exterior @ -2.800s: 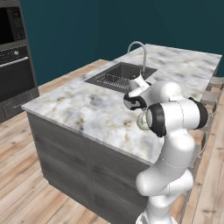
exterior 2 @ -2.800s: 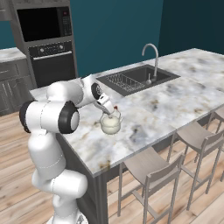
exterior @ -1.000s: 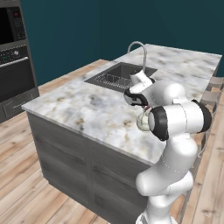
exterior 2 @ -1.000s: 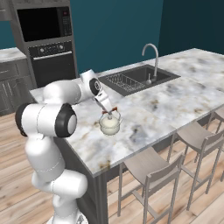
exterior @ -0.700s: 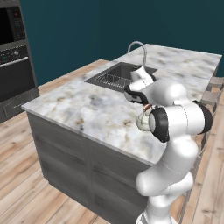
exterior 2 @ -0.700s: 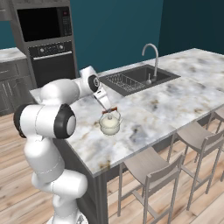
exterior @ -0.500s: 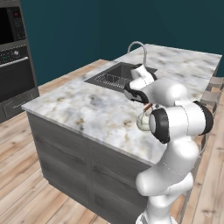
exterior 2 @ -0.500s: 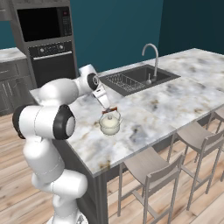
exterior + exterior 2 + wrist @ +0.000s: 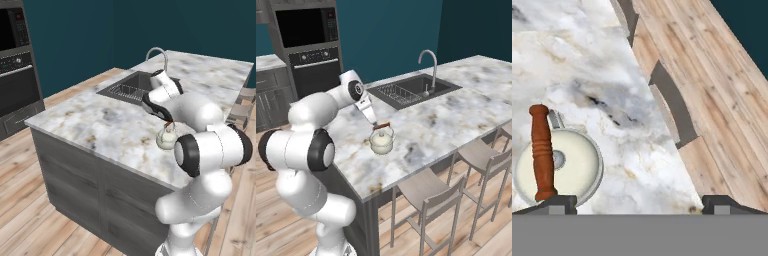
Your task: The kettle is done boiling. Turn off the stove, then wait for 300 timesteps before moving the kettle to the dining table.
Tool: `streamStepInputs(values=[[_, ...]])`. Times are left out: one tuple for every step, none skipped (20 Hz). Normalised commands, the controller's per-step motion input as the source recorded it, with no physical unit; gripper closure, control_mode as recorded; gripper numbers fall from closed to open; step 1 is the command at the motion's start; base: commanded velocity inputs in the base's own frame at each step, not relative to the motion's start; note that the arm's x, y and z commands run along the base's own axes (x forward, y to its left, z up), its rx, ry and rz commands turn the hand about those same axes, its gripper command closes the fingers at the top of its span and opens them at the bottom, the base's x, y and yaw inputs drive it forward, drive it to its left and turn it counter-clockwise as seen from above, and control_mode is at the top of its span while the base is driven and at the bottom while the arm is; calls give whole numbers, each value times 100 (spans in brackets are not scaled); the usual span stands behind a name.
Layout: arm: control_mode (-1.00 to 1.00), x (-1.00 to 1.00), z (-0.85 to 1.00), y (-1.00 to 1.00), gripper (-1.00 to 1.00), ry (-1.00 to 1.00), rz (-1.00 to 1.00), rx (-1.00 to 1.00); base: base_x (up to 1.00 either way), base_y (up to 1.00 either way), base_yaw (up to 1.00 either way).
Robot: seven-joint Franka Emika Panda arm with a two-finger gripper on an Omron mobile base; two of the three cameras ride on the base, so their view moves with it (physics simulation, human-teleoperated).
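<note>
The small cream-white kettle [image 9: 381, 142] stands upright on the marble top of the dining table [image 9: 451, 107], near its front edge. Its reddish-brown handle [image 9: 541, 150] arches over the lid. My gripper [image 9: 372, 117] hangs just above and behind the handle, open, with nothing between its fingers. In the left base view the kettle [image 9: 166, 138] sits under the gripper [image 9: 160, 112], partly behind my forearm. In the hand view the kettle [image 9: 577, 167] lies at lower left, beside the left fingertip [image 9: 557, 202] of the gripper [image 9: 642, 205]. The stove is out of view.
A dark sink basin [image 9: 415, 90] with a dish rack and an arched steel tap [image 9: 429, 57] sits behind the kettle. Bar stools [image 9: 428, 196] line the table's near side. A black wall oven [image 9: 311, 55] stands at the back left, over wooden floor.
The gripper has let go of the kettle's handle and drawn back a little above it, its jaws now spread. The kettle has stayed where it was on the marble.
</note>
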Motion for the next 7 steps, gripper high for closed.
streamStepInputs(values=[[-100,-57,18,11,-100,-15,0,-8,0,0,0],[-100,-55,17,11,-100,-14,0,-8,0,0,0],[-100,-54,14,11,-100,-13,0,-7,0,0,0],[-100,-56,16,11,-100,-13,0,-7,0,0,0],[-100,-57,17,11,-100,-13,0,-7,0,0,0],[-100,-56,19,12,-100,-13,0,-8,0,0,0],[-100,-56,19,12,-100,-13,0,-7,0,0,0]])
